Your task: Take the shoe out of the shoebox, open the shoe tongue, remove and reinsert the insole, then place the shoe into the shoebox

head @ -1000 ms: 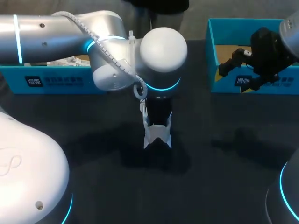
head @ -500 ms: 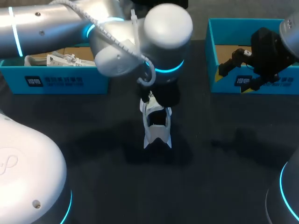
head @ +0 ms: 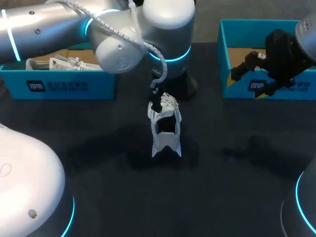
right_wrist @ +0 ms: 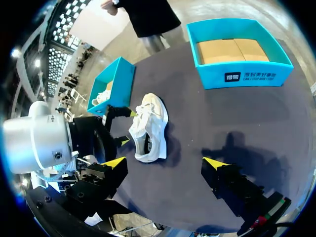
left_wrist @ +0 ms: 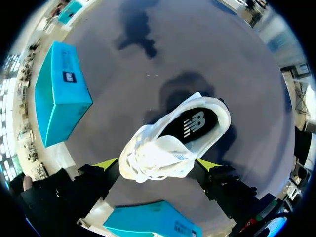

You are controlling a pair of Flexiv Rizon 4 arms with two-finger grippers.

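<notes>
— Where does the shoe (head: pixel 165 133) lie?
— On the middle of the table (head: pixel 222 187), nearer than both boxes: the left box (head: pixel 59 86) stands far left, the right box (head: pixel 237 90) far right.
— And the grippers?
— The left gripper (left_wrist: pixel 157 164) hangs over the shoe's far end, one finger at either side. The right gripper (right_wrist: pixel 164 162) is above the right box's near wall, well apart from the shoe.

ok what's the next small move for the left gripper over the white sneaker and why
Probably lower the left gripper, whose open fingers straddle the laced front of the white sneaker without gripping, and close on the tongue; the dark insole sits inside.
</notes>
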